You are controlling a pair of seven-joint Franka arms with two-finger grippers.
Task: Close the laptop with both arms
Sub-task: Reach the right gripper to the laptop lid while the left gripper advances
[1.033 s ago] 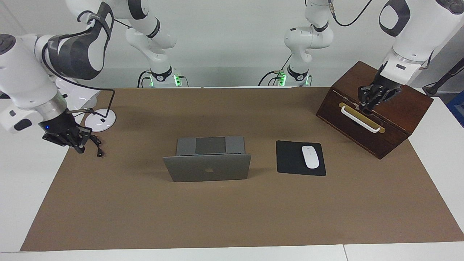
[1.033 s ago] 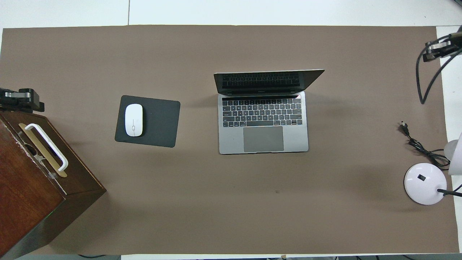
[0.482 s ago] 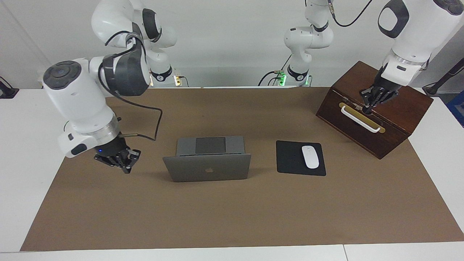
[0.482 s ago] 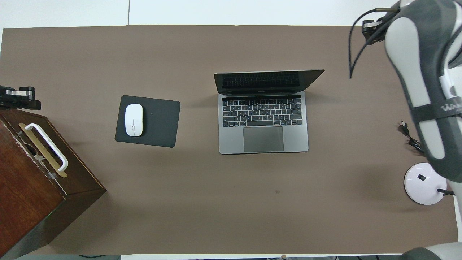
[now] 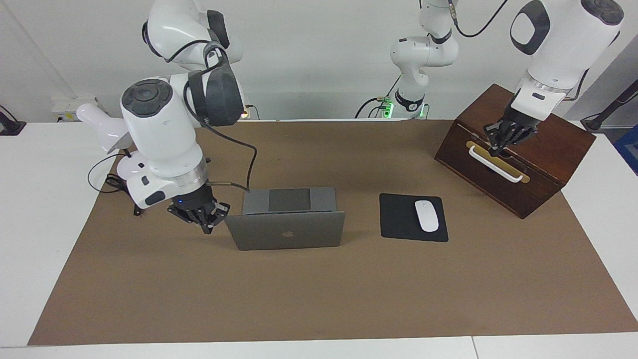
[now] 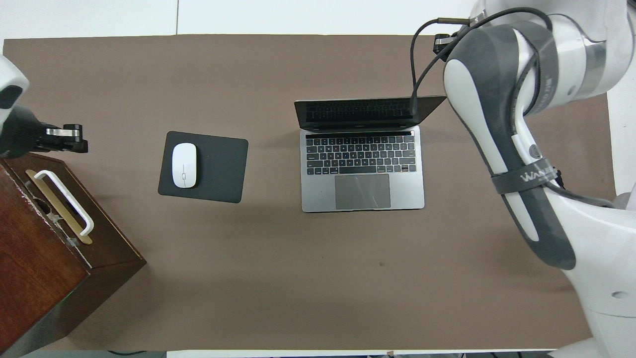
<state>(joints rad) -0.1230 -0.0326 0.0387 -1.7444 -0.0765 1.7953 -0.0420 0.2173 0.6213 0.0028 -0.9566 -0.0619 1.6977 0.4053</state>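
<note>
Silver-grey metal is seen at the middle of the brown-covered tabletop (image 5: 319,299): the thin rectangular laptop (image 5: 286,229) stands open, its lid upright with the dark apple logo turned away from the robots and its grey keyboard deck and trackpad lying on the side nearer to the robots.

The right arm's small black gripper (image 5: 202,217) is held high above the tabletop, just beside the laptop's lid edge at the right arm's end; contact with the lid cannot be told. Its jaws are pressed together. In the overhead view this gripper (image 6: 445,42) is largely covered by the white arm.

Beside the laptop, toward the left arm's end, a flat black rectangular mouse pad (image 5: 412,218) is laid, with a small white oval mouse (image 5: 426,215) resting on it. Farther toward that end than the laptop, a dark brown wooden box (image 5: 516,149) with a white bar handle (image 5: 494,163) is set at an angle. The left arm's small black gripper (image 5: 501,139) is held over the box, at the handle's upper end. Its jaws are pressed together too.

A small white desk lamp (image 5: 102,130) is seen near the right arm, nearer to the robots than the laptop.
</note>
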